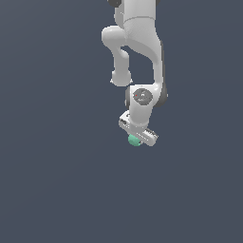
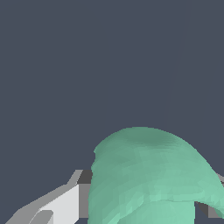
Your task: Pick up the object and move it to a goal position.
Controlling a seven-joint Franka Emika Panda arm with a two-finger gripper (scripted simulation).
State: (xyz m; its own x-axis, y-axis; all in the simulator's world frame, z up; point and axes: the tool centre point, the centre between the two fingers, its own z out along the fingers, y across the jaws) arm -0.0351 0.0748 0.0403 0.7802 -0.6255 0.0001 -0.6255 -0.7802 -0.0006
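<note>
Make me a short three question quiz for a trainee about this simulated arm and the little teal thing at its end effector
1. True or false: in the exterior view, the teal object lies far from the end effector.
2. Multiple choice: in the wrist view, the teal object is A) a tiny far speck, B) a large close shape that fills much of the picture, C) absent.
3. Short answer: what colour is the arm?

Key
1. False: it sits right against the end effector's underside.
2. B
3. White, with dark patches at the joints.
</note>
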